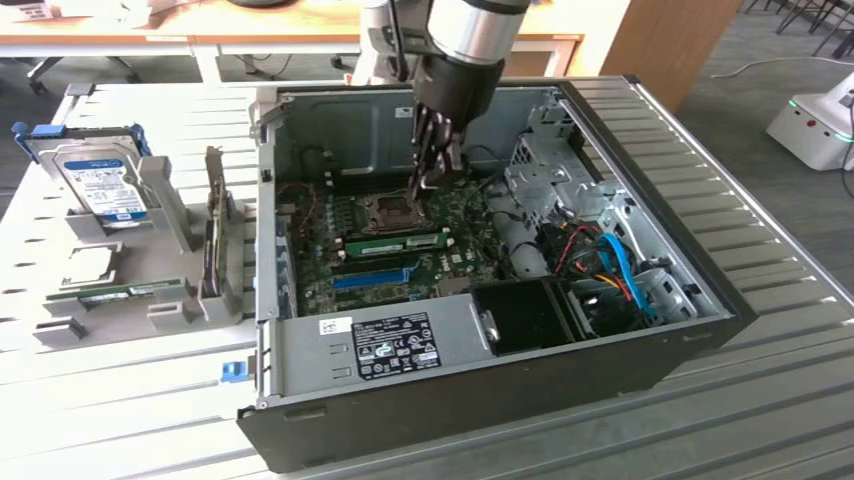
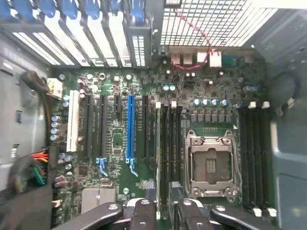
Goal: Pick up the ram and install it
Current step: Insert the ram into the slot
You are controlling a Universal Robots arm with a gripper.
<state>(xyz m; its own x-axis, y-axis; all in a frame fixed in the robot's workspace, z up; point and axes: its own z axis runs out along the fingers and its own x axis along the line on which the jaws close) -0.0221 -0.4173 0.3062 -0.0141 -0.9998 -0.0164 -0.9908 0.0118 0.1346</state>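
Observation:
A ram (image 1: 396, 240), a narrow green stick, stands on edge in a motherboard slot beside the empty CPU socket (image 1: 387, 212). In the wrist view I see it edge-on as a thin pale line (image 2: 158, 153) next to the black slots. My gripper (image 1: 430, 185) hangs inside the open computer case (image 1: 467, 390), just above that slot area. Its fingers (image 2: 144, 213) are spread, and the gripper (image 2: 164, 213) is open with nothing between them. A look-alike green stick (image 1: 130, 292) lies in the grey rack outside the case, on the exterior view's left.
A silver hard drive (image 1: 104, 185) with a blue-white label stands in the rack (image 1: 174, 310). Inside the case are the blue expansion slot (image 2: 130, 127), a drive cage (image 1: 554, 165), a black fan (image 1: 527, 315) and loose cables (image 1: 607, 270). The case walls enclose the gripper.

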